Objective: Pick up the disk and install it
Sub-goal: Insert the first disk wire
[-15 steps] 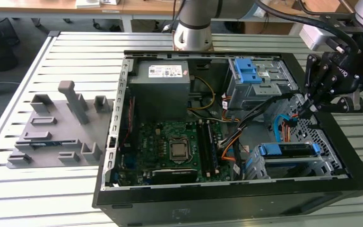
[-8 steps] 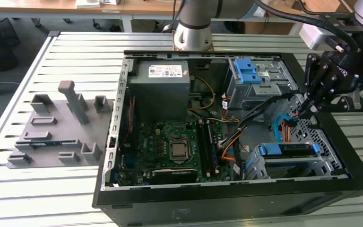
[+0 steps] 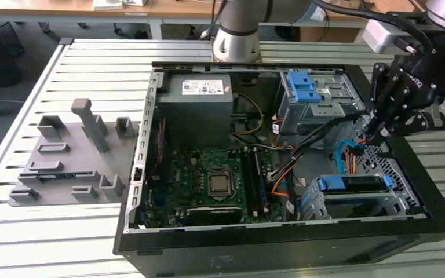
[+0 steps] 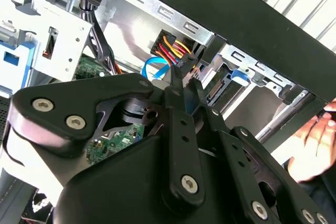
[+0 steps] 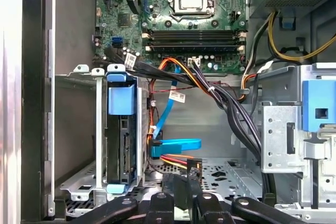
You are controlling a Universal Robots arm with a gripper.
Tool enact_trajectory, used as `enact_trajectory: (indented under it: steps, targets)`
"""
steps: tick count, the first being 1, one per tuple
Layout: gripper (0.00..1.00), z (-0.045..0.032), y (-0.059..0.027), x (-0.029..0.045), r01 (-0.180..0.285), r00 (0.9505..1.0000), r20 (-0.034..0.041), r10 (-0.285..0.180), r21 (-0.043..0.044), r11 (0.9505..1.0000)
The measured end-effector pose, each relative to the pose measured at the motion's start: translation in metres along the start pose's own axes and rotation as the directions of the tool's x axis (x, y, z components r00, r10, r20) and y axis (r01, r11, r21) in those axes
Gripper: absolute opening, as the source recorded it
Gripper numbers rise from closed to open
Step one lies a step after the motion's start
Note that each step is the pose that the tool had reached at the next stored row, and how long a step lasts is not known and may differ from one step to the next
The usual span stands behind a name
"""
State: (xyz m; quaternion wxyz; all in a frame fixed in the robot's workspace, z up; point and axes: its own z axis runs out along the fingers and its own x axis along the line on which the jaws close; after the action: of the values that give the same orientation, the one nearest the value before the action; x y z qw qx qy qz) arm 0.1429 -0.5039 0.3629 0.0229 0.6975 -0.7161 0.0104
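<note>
The disk (image 3: pixel 354 184) sits in the drive bay at the corner of the open computer case (image 3: pixel 284 243), nearest the exterior view's right, its blue bracket facing up. In the first wrist view the disk (image 5: pixel 122 140) stands on edge between metal rails under its blue tab. My gripper (image 3: pixel 373 139) hangs inside the case just beyond that bay. Both wrist views show its fingers (image 5: pixel 176 192) slightly open near a black cable connector (image 5: pixel 194 170) with red and yellow wires. In the second wrist view that connector (image 4: pixel 188 59) lies beyond my gripper's tips.
A blue flat cable (image 5: pixel 176 145) and black cable bundles (image 5: pixel 236 114) run beside the gripper. The grey power-supply box (image 3: pixel 199 110), the metal cage with blue clips (image 3: pixel 315 92) and the motherboard (image 3: pixel 215 179) occupy the case. A grey fixture (image 3: pixel 68 156) lies on the table. A person's hand (image 4: pixel 315 140) is close by.
</note>
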Motion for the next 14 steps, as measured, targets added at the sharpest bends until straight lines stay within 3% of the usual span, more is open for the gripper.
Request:
enact_trajectory:
  steps: [7, 11, 14]
  targets:
    - [0.25, 0.0012, 0.0001, -0.0053, -0.003, 1.0, -0.0034, 0.003, -0.0001, 1.0]
    - [0.25, 0.0025, 0.0, -0.0056, -0.005, 0.9999, -0.0151, 0.005, 0.0002, 1.0]
    - [0.25, 0.0038, 0.0, -0.0059, -0.008, 0.9998, -0.0185, 0.008, 0.0002, 1.0]
